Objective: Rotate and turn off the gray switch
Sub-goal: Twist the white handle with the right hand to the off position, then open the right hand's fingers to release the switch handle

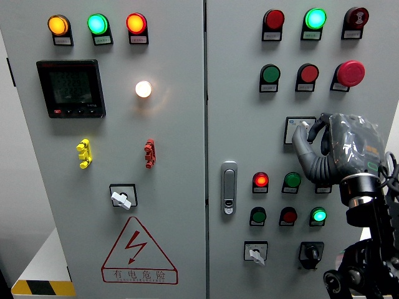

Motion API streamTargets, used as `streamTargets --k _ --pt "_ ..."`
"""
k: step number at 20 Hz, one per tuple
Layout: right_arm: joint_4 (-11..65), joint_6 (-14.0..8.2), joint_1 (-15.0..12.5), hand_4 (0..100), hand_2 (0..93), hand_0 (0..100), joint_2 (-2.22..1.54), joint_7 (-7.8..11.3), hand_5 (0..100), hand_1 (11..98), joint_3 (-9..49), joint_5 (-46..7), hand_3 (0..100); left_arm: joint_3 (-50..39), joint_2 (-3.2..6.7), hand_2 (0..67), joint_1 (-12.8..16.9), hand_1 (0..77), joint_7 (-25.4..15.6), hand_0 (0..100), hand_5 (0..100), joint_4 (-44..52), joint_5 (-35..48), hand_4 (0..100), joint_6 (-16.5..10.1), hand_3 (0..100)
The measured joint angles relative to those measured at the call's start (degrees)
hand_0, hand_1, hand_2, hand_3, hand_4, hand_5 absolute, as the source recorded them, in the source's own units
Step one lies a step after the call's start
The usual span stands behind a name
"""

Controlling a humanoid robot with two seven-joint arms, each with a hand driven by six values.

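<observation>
A gray rotary switch [302,126] sits on a square plate on the right cabinet door, below the green and red buttons. My right hand [312,134], dark gray under a clear plastic cover, reaches up from the lower right. Its thumb and fingers are curled around the switch knob and hide most of it. My left arm does not show.
Two more gray switches are on the panel, one on the left door [121,198] and one at the lower right [255,252], beside a black switch [310,251]. A red mushroom button [350,73] sticks out above my hand. The door handle [229,187] is left of it.
</observation>
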Motion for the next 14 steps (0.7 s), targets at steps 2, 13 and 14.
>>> streamTargets --k 2,13,14 --pt "0.1 -0.1 0.0 100 67.7 74 0.0 0.0 100 34.3 0.0 0.0 100 0.0 0.0 13.4 0.0 0.0 0.0 84 11 0.0 0.0 8 0.0 19" --pt "5.5 -2.5 -3.5 93 52.8 72 0.35 0.84 100 30.0 0.5 -0.1 95 0.0 0.0 13.4 0.0 0.0 0.0 85 11 0.0 0.0 8 0.0 19" --pt "6.3 -2.5 -4.2 84 51.7 68 0.36 1.68 100 30.3 0.6 -0.2 87 0.0 0.0 13.4 0.0 0.0 0.0 85 11 0.0 0.0 8 0.0 19"
